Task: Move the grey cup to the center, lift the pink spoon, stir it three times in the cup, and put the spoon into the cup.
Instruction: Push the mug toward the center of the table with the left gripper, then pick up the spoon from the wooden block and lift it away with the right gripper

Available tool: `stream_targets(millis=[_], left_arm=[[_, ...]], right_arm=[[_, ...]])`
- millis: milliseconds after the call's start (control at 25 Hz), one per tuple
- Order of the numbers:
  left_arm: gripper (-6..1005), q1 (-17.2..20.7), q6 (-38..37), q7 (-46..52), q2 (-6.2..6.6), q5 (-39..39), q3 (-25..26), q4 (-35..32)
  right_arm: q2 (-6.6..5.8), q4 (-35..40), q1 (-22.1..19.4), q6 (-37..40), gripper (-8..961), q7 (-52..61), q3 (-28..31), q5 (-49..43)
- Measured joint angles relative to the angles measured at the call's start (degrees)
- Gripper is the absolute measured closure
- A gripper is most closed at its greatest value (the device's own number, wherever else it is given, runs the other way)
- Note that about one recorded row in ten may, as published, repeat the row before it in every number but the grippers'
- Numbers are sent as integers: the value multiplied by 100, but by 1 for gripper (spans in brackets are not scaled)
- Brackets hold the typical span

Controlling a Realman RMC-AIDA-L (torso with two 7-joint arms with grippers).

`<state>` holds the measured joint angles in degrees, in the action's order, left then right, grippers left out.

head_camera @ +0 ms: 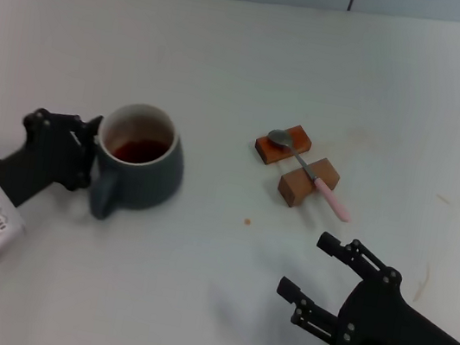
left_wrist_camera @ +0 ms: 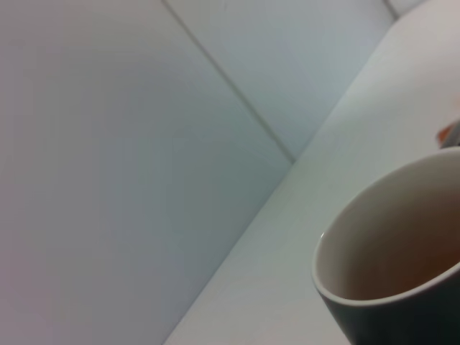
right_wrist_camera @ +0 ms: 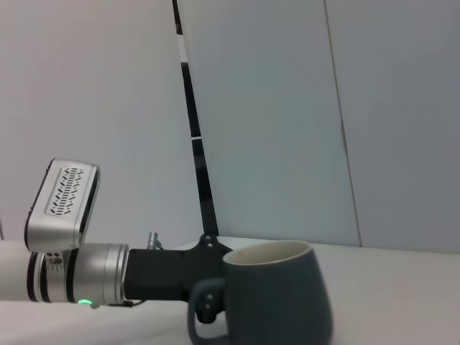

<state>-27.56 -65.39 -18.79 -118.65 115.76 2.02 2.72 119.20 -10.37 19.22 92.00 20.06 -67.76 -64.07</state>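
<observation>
Left gripper (head_camera: 89, 153) is pressed shut against the grey cup's outside. Right gripper (head_camera: 313, 269) hovers, jaws apart, near the pink spoon (head_camera: 310, 172) resting across two wooden blocks (head_camera: 296, 165).

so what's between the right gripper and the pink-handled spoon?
Only bare white table, in the head view. The open right gripper sits just short of the pink-handled metal spoon, which rests across two brown wooden blocks.

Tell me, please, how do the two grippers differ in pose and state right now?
The left gripper is pressed against the grey cup at its rim and wall, while the right gripper hangs free, apart from the pink spoon. The right one's fingers are spread open; the left's are closed. Both are black.
</observation>
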Motion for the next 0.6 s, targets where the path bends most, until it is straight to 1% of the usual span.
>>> stream_targets(millis=[120, 360, 480, 520, 560, 600], left_arm=[[986, -21, 66, -44, -6, 84, -5, 373], [973, -2, -75, -24, -9, 164, 13, 572], [966, 225, -488, 252, 8, 135, 275, 597], [964, 453, -1049, 826, 43, 149, 484, 493], [962, 453, -1049, 826, 43, 149, 484, 493], [960, 527, -1281, 1104, 55, 163, 503, 408]], right_arm=[[-7, 0, 19, -45, 161, 56, 0, 0], [-11, 25, 30, -67, 172, 111, 5, 2], [-11, 28, -41, 19, 178, 137, 152, 59], [-13, 32, -125, 94, 180, 287, 389, 74], [-13, 32, -125, 94, 182, 287, 389, 74], [-16, 47, -177, 128, 184, 409, 533, 75]])
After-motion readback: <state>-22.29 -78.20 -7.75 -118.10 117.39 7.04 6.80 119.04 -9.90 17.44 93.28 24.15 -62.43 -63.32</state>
